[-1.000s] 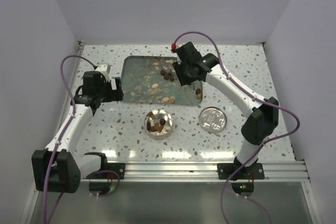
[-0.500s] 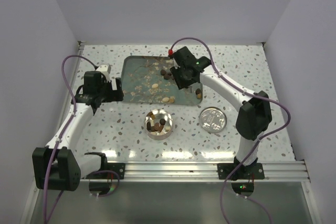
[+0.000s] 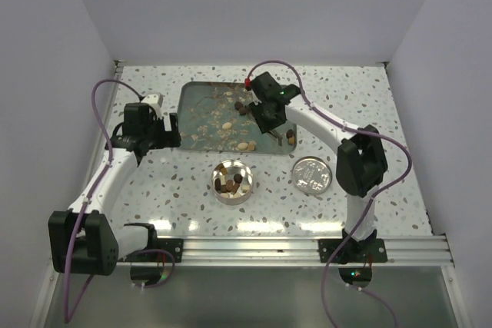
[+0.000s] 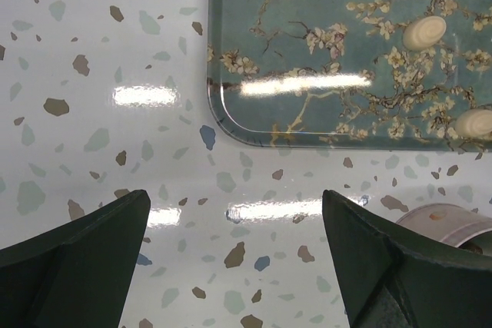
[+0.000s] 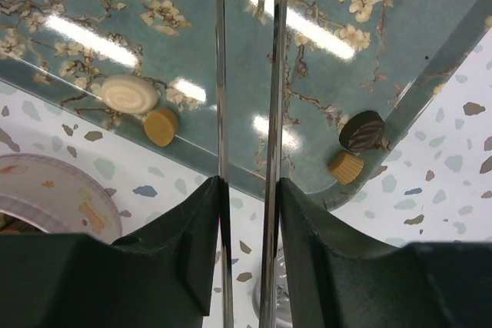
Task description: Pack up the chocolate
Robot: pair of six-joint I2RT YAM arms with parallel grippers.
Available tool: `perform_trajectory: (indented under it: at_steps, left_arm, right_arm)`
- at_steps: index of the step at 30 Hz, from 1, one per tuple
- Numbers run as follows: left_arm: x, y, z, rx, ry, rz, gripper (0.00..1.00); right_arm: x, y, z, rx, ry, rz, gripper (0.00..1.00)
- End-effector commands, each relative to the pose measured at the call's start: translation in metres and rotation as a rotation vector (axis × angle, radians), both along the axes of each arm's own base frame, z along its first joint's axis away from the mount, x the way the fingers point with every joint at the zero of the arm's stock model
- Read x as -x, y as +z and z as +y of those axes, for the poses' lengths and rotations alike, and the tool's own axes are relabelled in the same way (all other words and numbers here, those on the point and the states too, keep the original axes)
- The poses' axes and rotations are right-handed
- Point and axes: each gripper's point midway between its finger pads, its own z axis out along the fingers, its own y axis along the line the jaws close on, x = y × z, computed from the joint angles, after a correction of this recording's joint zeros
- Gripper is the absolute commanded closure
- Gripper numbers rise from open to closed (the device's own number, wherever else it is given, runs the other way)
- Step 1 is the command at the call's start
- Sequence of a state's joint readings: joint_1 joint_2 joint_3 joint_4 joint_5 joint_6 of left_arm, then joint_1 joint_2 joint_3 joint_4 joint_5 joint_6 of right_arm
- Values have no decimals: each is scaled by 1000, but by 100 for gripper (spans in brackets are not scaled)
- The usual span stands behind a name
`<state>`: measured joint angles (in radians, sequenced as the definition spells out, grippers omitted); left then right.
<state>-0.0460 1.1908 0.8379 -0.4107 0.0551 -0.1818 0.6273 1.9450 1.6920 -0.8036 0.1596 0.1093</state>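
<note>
Right tool (image 5: 250, 190) pinches tweezers (image 5: 221, 74) over tray (image 5: 154, 5) — left tool (image 4: 234, 197) gapes.

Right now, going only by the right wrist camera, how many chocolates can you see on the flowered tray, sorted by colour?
cream-white chocolate: 1
caramel tan chocolate: 2
dark brown chocolate: 1
Total: 4

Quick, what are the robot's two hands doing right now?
Left gripper: open, holding nothing.
Right gripper: closed on the tweezers.
</note>
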Motion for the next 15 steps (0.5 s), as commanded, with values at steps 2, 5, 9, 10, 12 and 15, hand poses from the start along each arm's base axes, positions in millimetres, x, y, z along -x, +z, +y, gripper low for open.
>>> perform_trajectory:
  at_steps: [2,5,9,10,12,15]
  left_arm:
    - [-21,24,4,-8,14,-88,0]
    - [-23,24,3,-2,13,-89,0]
    - [-26,24,2,11,17,-91,0]
    - [-27,26,1,14,16,-95,0]
    - [-27,27,0,18,14,-98,0]
    - [-27,27,0,23,18,-97,0]
  right_arm:
    - [-15,19,10,-41,20,-49,64]
    - [-15,30,9,-38,21,-60,67]
    - [-11,45,5,-51,15,-73,70]
    - [-9,49,4,-51,13,-73,70]
    - [-6,62,2,-65,13,-91,70]
    - [1,81,-2,-84,16,-114,70]
